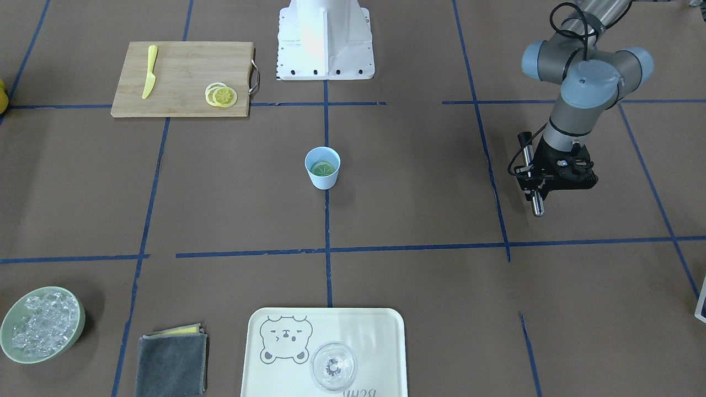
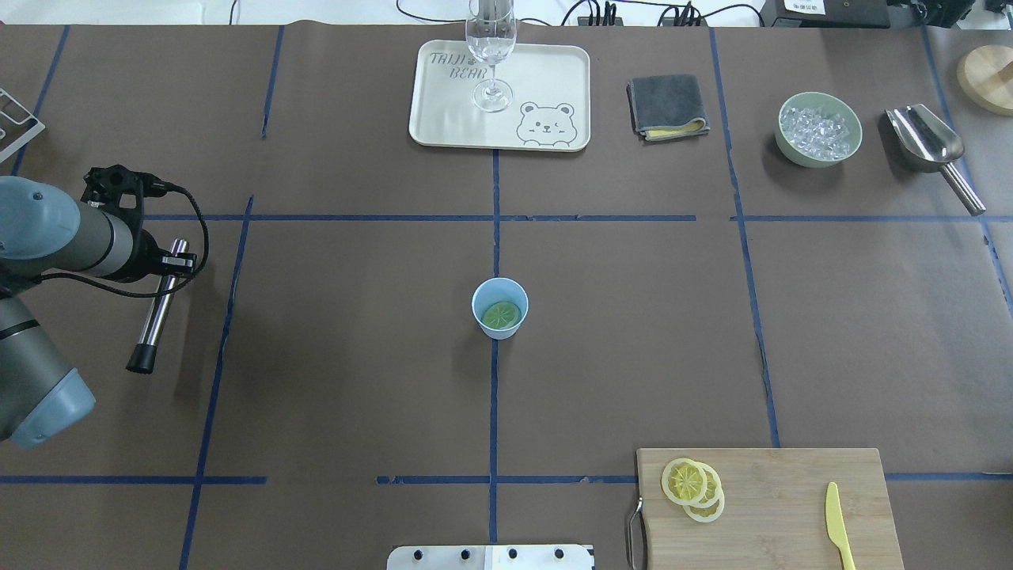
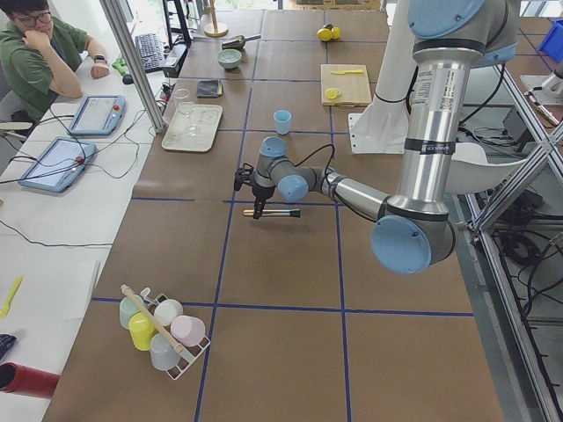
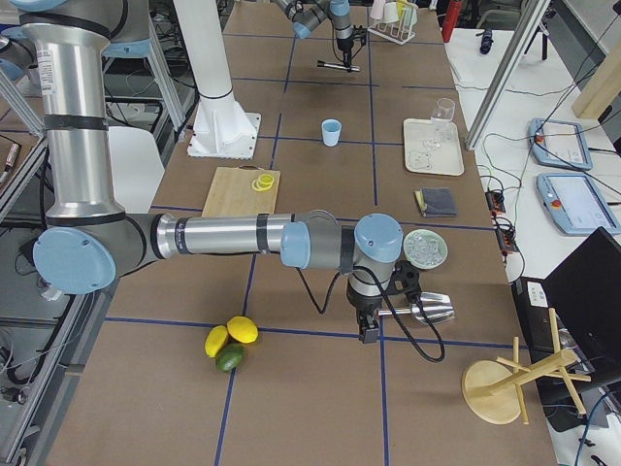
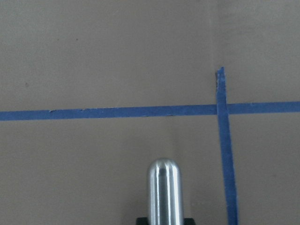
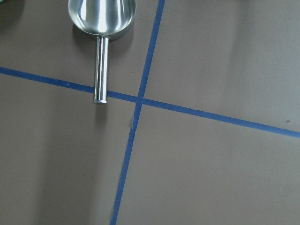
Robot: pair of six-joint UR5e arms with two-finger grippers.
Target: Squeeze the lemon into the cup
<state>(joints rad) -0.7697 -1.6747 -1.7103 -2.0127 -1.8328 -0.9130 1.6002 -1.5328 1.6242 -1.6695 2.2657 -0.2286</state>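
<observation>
The pale-blue cup (image 2: 500, 308) stands at the table's centre, also in the front view (image 1: 322, 168). One lemon slice (image 2: 502, 315) lies flat inside it and looks greenish. Several more lemon slices (image 2: 693, 489) are stacked on the wooden cutting board (image 2: 783, 507). My left gripper (image 2: 169, 264) is far left of the cup, shut on a steel rod with a black tip (image 2: 157, 317); the rod's rounded end shows in the left wrist view (image 5: 163, 190). My right gripper (image 4: 368, 328) shows only in the exterior right view, above a steel scoop (image 6: 101, 18); I cannot tell whether it is open or shut.
A yellow knife (image 2: 839, 526) lies on the board. A cream tray (image 2: 443, 119) holds a clear glass (image 2: 491, 47). A grey cloth (image 2: 667, 105), a green bowl of ice (image 2: 818, 129) and the scoop (image 2: 930, 150) are at the far right. A rack of cups (image 3: 163, 330) stands beyond the left arm.
</observation>
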